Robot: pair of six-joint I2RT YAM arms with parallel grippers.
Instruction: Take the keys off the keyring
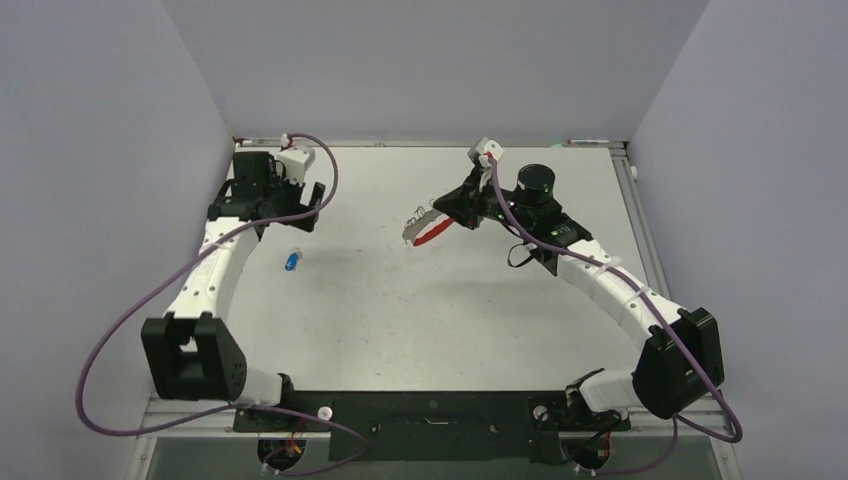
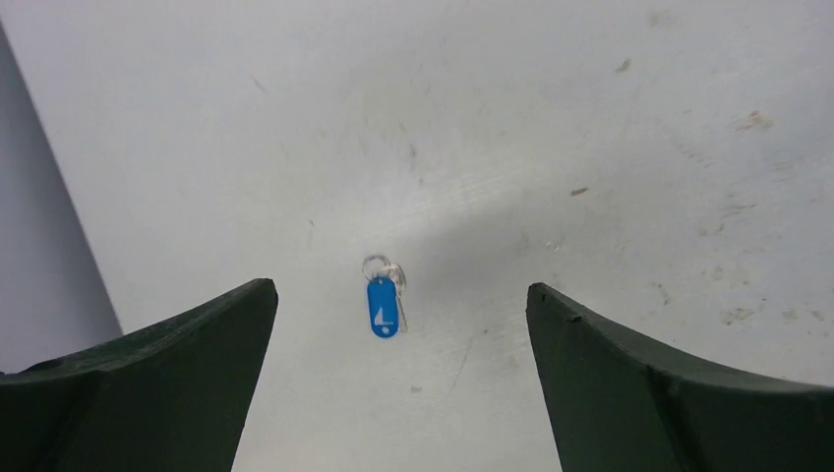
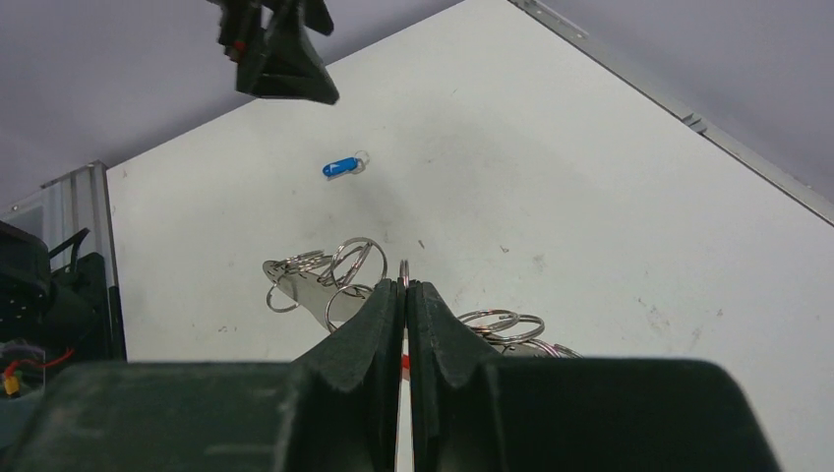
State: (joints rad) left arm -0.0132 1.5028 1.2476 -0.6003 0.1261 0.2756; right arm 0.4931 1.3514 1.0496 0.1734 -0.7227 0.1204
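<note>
The keyring (image 1: 437, 231), a red arc band with silver wire loops, hangs well above the table in my right gripper (image 1: 447, 212). In the right wrist view the right gripper (image 3: 404, 287) is shut on one wire loop, with the keyring (image 3: 307, 292) spreading to both sides of the fingers. A key with a blue head (image 1: 291, 261) lies loose on the table at the left, with a small silver ring. My left gripper (image 1: 288, 222) is open and empty above it. In the left wrist view the blue key (image 2: 385, 307) lies between the spread fingers of the left gripper (image 2: 401, 290).
The white table (image 1: 420, 320) is walled in by grey panels on the left, back and right. A metal rail (image 1: 630, 190) runs along its right edge. The blue key (image 3: 340, 166) and the left gripper (image 3: 280, 59) show far off in the right wrist view.
</note>
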